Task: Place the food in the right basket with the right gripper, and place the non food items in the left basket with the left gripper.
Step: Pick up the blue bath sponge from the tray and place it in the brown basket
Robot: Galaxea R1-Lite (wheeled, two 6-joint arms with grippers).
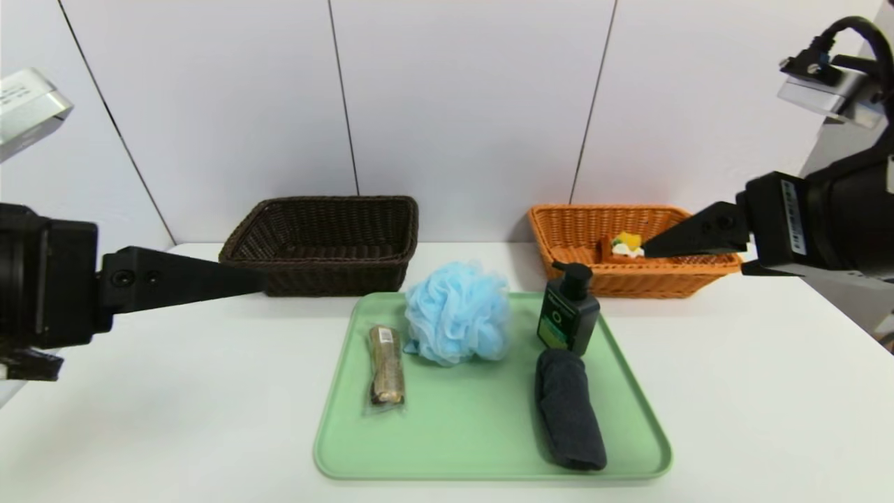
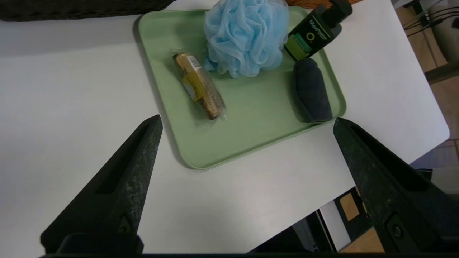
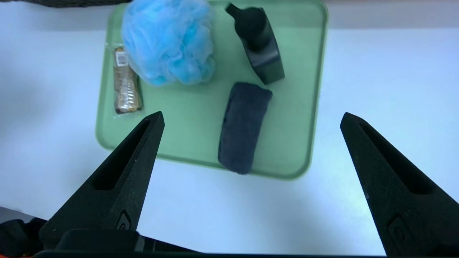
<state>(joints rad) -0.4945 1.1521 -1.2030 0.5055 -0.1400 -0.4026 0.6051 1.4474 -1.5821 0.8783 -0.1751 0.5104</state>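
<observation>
Both arms are hovering beside the pale green plastic tray (image 1: 489, 433), left gripper (image 2: 247, 123) and right gripper (image 3: 252, 118) fingers spread wide, empty. On it, the clear-wrapped brown snack bar (image 1: 385, 365) is lying left of the fluffy blue mesh sponge (image 1: 457, 312): light, probably slippery, best pinched mid-length.

left claw (image 2: 247, 122): raised, spread wide, holding nothing | right claw (image 3: 251, 118): raised, spread wide, holding nothing

green tray (image 1: 482, 426), blue loofah (image 1: 457, 312), orange basket (image 1: 594, 230), brown basket (image 1: 328, 269)
</observation>
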